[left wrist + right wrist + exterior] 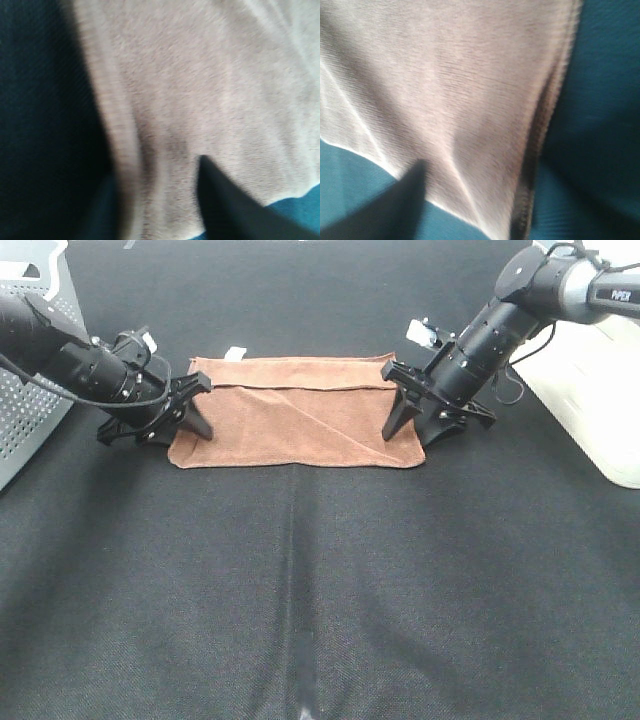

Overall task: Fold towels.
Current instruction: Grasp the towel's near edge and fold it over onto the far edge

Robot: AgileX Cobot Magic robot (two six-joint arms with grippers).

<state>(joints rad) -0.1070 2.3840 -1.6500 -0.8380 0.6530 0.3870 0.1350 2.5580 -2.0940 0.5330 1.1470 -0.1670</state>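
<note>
The brown towel (295, 415) lies flat on the black table, folded once, with its top layer's edge running near the far side and a small white tag (235, 353) at the far left corner. My left gripper (184, 438) is open at the towel's left edge, one finger on the cloth and one on the table beside it. The left wrist view shows the towel (200, 90) with the edge between the fingertips (210, 172). My right gripper (411, 437) is open and straddles the right edge the same way. The right wrist view shows the towel (450, 85) there too.
A perforated grey basket (25, 390) stands at the far left. A white rounded object (590, 390) stands at the right edge. The black cloth-covered table (320, 590) stretches wide in front of the towel.
</note>
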